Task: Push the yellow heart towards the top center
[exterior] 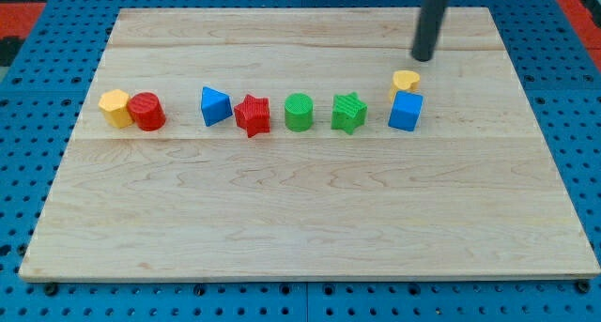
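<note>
Where wood grain runs, my tip [423, 58] nears the ridged yellow heart [406, 81].

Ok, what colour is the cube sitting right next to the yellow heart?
Blue. The cube touches the yellow heart in the camera view.

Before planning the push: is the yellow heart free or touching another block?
Touching, it seems: the yellow heart sits directly against the blue cube, no gap showing. My tip hangs just above-right, apart.
</note>
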Tool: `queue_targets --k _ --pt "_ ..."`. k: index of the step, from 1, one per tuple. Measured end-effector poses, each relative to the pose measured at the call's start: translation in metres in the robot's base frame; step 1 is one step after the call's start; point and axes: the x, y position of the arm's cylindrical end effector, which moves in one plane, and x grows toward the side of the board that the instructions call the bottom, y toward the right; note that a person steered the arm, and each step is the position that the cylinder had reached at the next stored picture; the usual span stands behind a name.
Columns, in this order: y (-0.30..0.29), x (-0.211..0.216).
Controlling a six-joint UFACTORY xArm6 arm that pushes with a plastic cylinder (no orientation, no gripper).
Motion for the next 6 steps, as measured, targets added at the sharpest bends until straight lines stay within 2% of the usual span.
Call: queue_targets --k 1,2,3,4,6 --pt "0.017 0.026" --pt "0.007 0.068" --pt "-0.01 0.081" --pt "-0.069 0.071" --pt "-0.198 -0.018"
